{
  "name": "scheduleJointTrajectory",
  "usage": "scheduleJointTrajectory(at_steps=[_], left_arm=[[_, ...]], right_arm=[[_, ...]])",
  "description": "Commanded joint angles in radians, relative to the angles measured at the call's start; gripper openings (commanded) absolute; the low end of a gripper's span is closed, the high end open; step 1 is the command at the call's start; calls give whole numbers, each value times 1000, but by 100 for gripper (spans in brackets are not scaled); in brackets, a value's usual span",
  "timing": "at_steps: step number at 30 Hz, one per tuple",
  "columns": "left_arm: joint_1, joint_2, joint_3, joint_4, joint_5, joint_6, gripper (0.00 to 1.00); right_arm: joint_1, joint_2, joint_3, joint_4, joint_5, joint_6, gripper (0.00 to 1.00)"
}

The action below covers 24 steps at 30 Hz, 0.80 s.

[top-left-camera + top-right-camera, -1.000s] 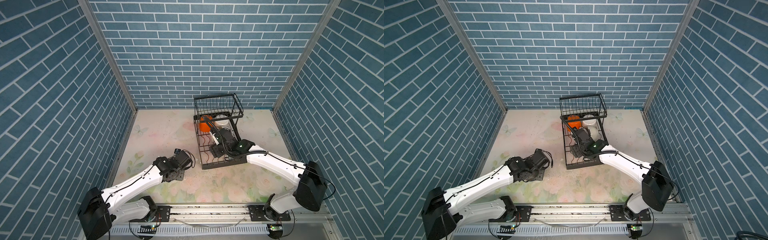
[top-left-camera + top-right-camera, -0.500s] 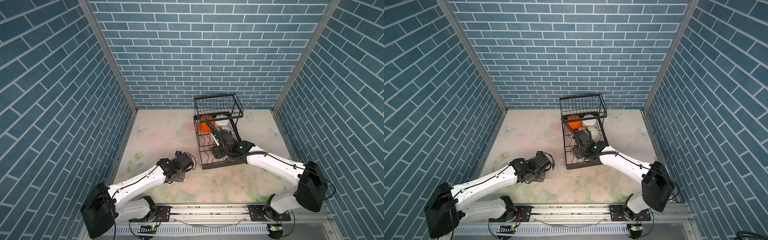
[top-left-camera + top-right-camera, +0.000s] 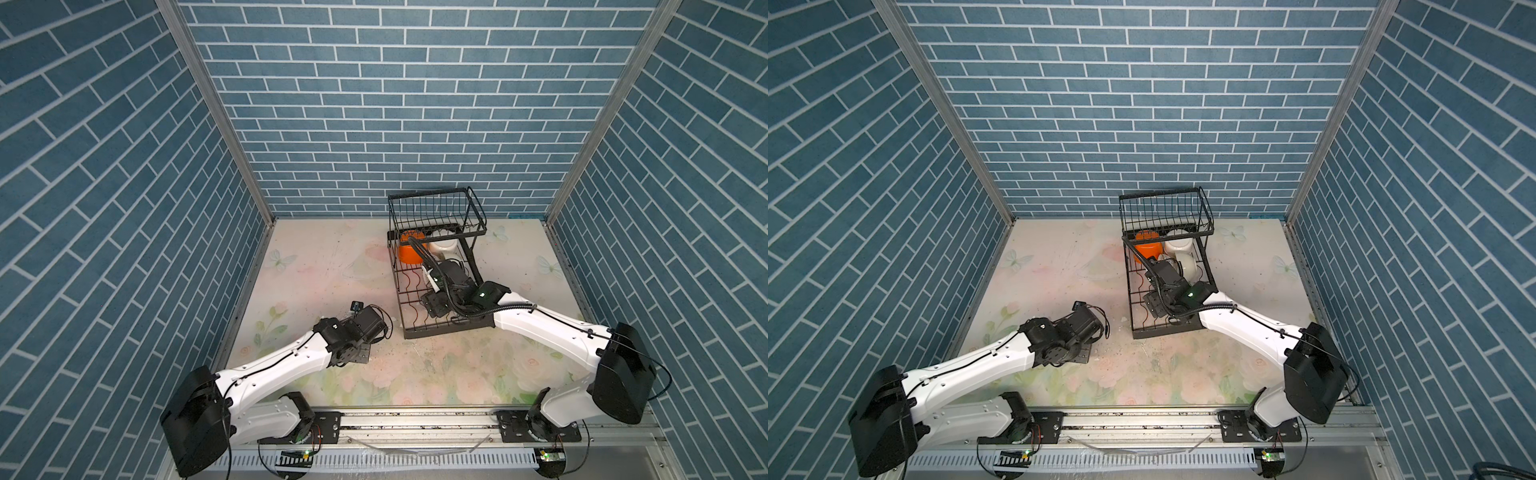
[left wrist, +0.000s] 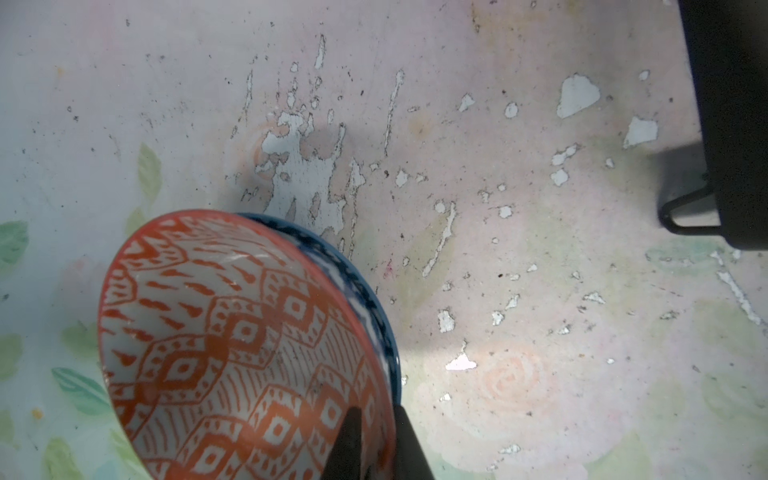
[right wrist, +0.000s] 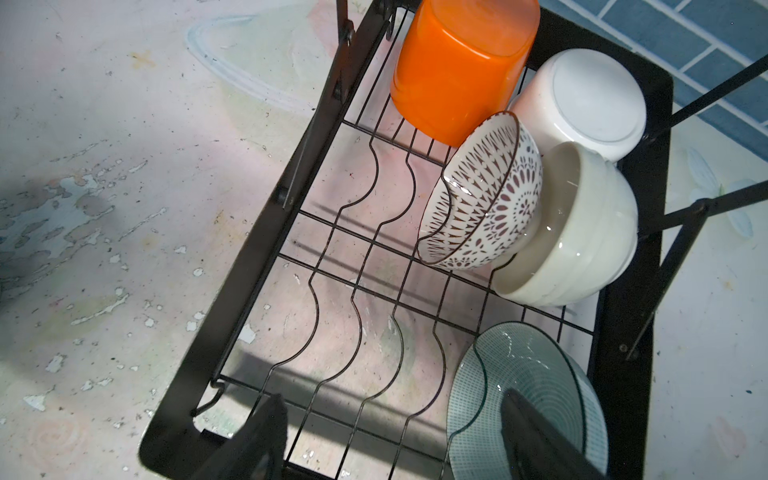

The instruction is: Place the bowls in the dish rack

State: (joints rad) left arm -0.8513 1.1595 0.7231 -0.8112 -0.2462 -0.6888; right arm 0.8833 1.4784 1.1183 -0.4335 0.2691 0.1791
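We see the left gripper (image 4: 376, 444) clenched on the orange-patterned bowl's (image 4: 232, 353) rim beside the dish rack (image 3: 436, 328); the right gripper (image 5: 390, 440) gapes over racked bowls.

**Glazed ceramic, black wire, worn print**

The bowls looked like glossy glazed ceramic: the orange-patterned bowl (image 4: 245, 353), the orange bowl (image 5: 461, 66), the cream bowl (image 5: 582, 237) (catching bright highlights) and the pale green bowl (image 5: 536, 399). The dish rack (image 5: 266, 232) was thin black metal wire, matt. The desk (image 4: 519, 187) had a smooth floral printed surface, chipped and flaking in patches.
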Motion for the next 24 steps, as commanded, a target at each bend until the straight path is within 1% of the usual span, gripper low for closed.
scheduleJointTrajectory(at_steps=[1, 6, 9, 11, 13, 17, 20, 24], left_arm=[[-3, -23, -14, -46, -28, -6, 14], [-3, -36, -9, -59, -38, 1, 12], [-3, -37, 5, -70, -50, 15, 7], [-3, -32, 23, -78, -60, 35, 2], [-3, -26, 44, -87, -72, 56, 0], [-3, -13, 90, -104, -97, 107, 0], [-3, -12, 120, -106, -108, 150, 0], [-5, -25, 153, -84, -87, 234, 0]], right_arm=[[-2, -6, -15, -4, 12, 33, 81], [-2, 2, -6, -9, 5, 33, 81], [-1, 7, 3, -12, 0, 33, 81], [-3, 11, 9, -15, -7, 31, 81], [-3, 16, 23, -27, -15, 30, 81], [-8, 26, 52, -57, -36, 29, 81], [-23, 27, 73, -80, -77, 30, 81], [-58, 28, 108, -128, -150, 30, 80]])
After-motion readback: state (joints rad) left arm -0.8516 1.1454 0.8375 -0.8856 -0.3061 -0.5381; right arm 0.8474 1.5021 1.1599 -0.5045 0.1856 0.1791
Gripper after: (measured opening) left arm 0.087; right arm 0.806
